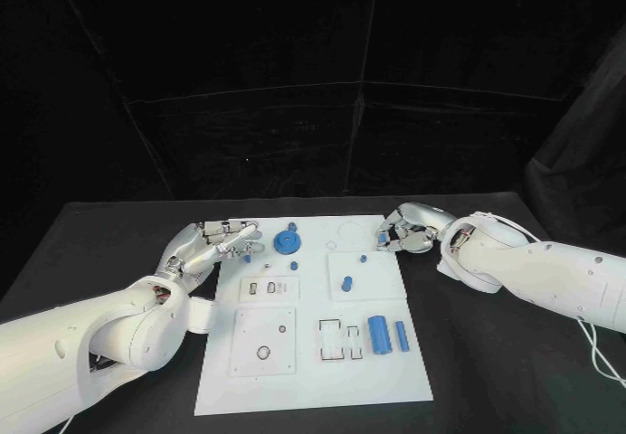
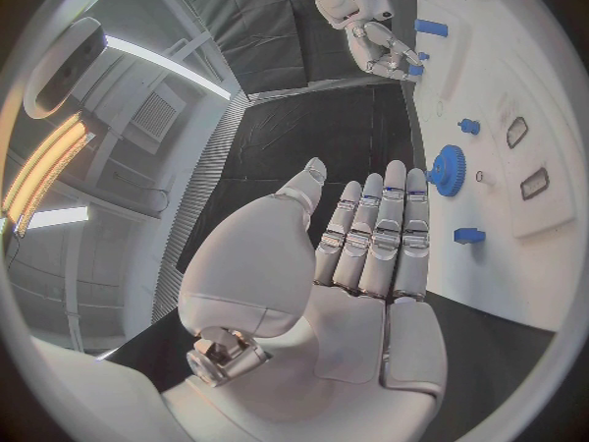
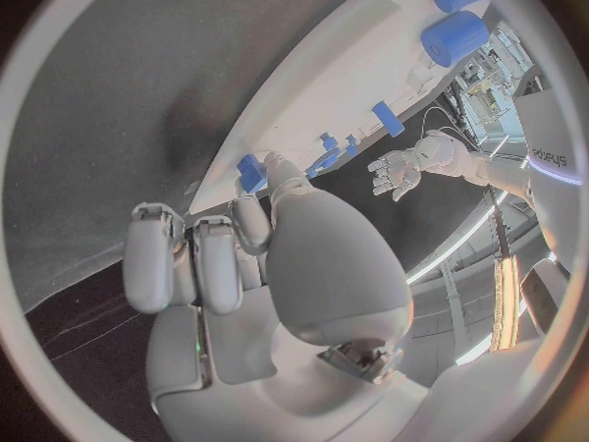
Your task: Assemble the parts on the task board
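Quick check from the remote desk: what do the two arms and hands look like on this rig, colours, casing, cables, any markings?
Both arms are smooth, glossy white shells with rounded segments. The left hand and right hand are white with silver joints, with pale segmented fingers and rounded palm casings; metal parts show at the wrist in the wrist views. A thin white cable loops off the right forearm. Dark lettering marks the left arm in the right wrist view.

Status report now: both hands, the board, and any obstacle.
Left hand open beside task board. Right hand pinching small blue part at the board's far corner. Nothing in the way.
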